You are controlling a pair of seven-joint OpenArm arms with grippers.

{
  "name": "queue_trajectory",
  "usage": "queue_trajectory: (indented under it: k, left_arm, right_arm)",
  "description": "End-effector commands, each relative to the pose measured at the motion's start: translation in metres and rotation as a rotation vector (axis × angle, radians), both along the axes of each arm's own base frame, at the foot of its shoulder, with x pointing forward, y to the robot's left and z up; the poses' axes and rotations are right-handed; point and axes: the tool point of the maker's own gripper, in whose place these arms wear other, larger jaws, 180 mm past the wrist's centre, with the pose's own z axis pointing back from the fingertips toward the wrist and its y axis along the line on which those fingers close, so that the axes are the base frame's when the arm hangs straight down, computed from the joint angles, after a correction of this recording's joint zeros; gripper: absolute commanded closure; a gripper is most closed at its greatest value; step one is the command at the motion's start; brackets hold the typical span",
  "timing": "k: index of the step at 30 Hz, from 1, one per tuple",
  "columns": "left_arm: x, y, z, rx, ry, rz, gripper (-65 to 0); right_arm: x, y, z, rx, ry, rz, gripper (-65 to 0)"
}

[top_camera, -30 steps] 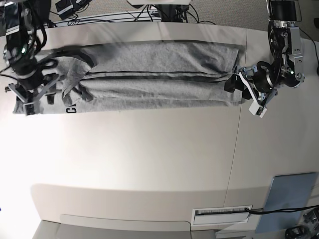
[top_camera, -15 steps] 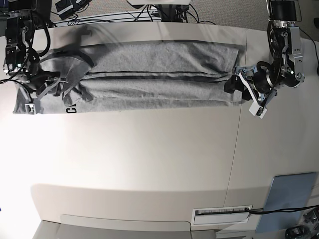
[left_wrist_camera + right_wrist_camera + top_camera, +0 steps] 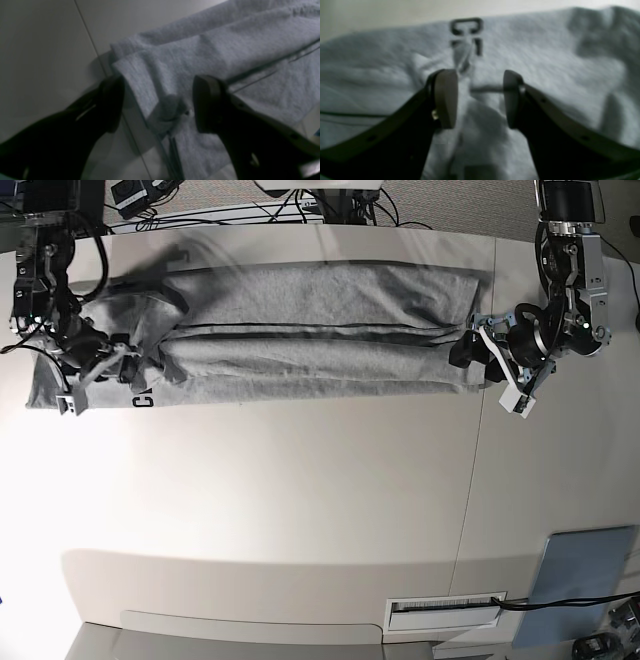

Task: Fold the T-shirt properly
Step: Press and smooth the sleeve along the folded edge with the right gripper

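The heather-grey T-shirt [image 3: 300,330] lies folded lengthwise in a long strip across the far side of the table [image 3: 300,500]. Black lettering [image 3: 142,400] shows at its left end. My left gripper [image 3: 468,352] is open at the strip's right end. In the left wrist view [image 3: 160,105] its jaws straddle the hem corner [image 3: 167,110] without pinching it. My right gripper [image 3: 118,365] is open over the rumpled left end. In the right wrist view [image 3: 478,100] a cloth ridge [image 3: 475,117] lies between its jaws, with the lettering [image 3: 467,32] just ahead.
A table seam [image 3: 478,450] runs front to back under the shirt's right end. A grey pad [image 3: 585,570] and a white slotted fixture [image 3: 445,610] sit at the front right. Cables [image 3: 250,210] lie behind the table's back edge.
My right gripper has moved from the shirt's left edge inward, toward the lettering and the rumpled sleeve. The left arm and the shirt's right end have not moved.
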Motion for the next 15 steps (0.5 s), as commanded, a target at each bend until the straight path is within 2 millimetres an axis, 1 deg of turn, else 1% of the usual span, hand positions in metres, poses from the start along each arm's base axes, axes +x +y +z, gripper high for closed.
queue_trajectory:
  k: [1, 5, 10, 12, 15]
  left_arm:
    - [0.009, 0.002, 0.012, -0.003, -0.047, -0.003, -42.9]
    - [0.009, 0.002, 0.012, -0.004, -0.047, -0.003, -42.9]
    - [0.009, 0.002, 0.012, -0.004, -0.048, -0.006, -42.9]
    - [0.009, 0.002, 0.012, -0.003, -0.048, -0.006, -42.9]
    - [0.009, 0.002, 0.012, -0.003, -0.048, -0.006, -42.9]
  right_arm:
    - [0.009, -0.005, 0.013, -0.013, -0.046, 0.003, -29.0]
    - [0.01, 0.0, 0.014, -0.006, -0.053, 0.034, -28.0]
    - [0.009, 0.007, 0.015, -0.011, -0.061, 0.106, -14.9]
    - [0.009, 0.006, 0.014, -0.02, -0.059, 0.108, -10.8]
    - [0.008, 0.001, 0.013, -0.056, -0.052, 0.108, 0.0]
